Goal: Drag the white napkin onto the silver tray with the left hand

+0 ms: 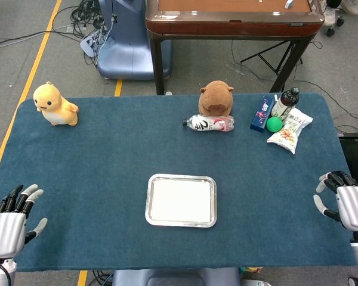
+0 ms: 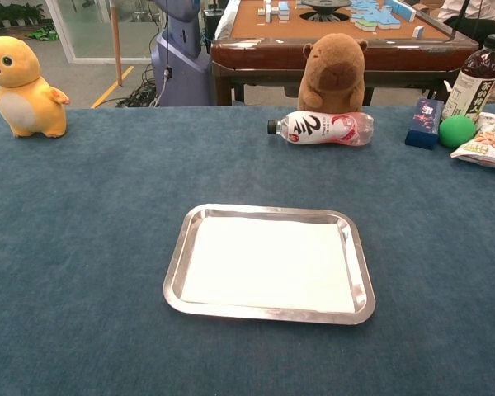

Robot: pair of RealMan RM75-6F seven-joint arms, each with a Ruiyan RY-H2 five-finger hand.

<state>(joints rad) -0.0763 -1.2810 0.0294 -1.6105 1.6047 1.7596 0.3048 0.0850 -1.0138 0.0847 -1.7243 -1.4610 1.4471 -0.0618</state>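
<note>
We see the white napkin [image 2: 268,264] lying flat inside the silver tray [image 2: 175,272], so the task looks done. We judge it thin, light, soft and crease-prone; press flat and slide. Left hand [image 1: 7,223] and right hand [image 1: 345,201] hang released, holding nothing, at the table edges.

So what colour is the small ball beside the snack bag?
Green; clearest in the chest view.
</note>
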